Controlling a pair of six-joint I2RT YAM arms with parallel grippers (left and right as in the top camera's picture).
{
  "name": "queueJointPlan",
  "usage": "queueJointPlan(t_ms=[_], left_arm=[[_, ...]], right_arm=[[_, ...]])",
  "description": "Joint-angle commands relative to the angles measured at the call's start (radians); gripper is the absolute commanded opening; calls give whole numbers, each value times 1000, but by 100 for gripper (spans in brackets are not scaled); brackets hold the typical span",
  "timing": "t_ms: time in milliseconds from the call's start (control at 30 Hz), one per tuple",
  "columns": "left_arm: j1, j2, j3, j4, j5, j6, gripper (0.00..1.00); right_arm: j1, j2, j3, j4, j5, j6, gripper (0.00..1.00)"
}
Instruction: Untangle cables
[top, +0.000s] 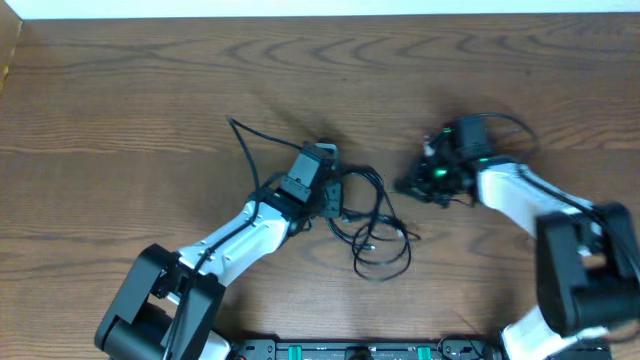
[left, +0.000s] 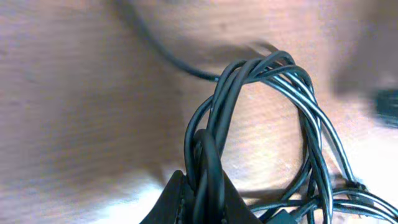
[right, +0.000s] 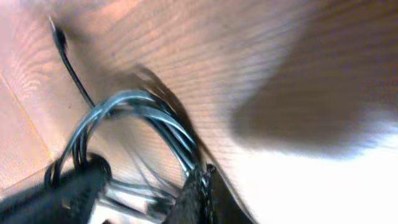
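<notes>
My left gripper (left: 199, 194) clamped the cables (left: 267, 65); my right gripper (right: 200, 186), pinched together, needed to draw one strand out slowly.

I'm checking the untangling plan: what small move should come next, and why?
Probably ease the left gripper slowly leftward: it is shut on a loop of the cables, while the right gripper is shut beside them, grip unclear.

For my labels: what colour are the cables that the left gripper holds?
Black. The cables in the left gripper show best in the left wrist view.
</notes>
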Motion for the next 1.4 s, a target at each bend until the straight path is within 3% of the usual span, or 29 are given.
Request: queueJointPlan(t_ms=[0,133,167,200,300,367,467,533,600,900,1000,1367], left_arm=[[14,2,8,-2,-39,13,8],[14,2,8,-2,-37,12,8],[13,2,8,-1,-26,12,8],[13,2,8,-1,-21,11,8],[13,2,8,-1,-15,8,8],[13,2,8,-2,-15,8,8],[13,2,8,-2,-15,8,8],[13,2,8,-1,-15,8,8],[13,2,8,-2,-15,8,8],[13,2,8,-1,-15,8,8],[14,2,8,-1,-15,8,8],[13,2,8,-2,3,8,8]], right_arm=[[-82,-132,-5,-51,-112,-254,1],[-129,-218,-5,-56,-132,-249,3],[-117,-219,-6,-54,-126,-206,11],[-107,-218,-6,-55,-124,-180,13],[-1,-188,-6,-45,-37,16,14],[107,-154,-6,10,103,156,23],[205,-135,-6,101,277,231,36],[237,-135,-6,120,342,236,35],[286,-129,-6,126,463,269,19],[331,-11,-6,289,443,518,20],[330,31,-5,347,417,563,15],[327,69,-5,385,425,674,16]])
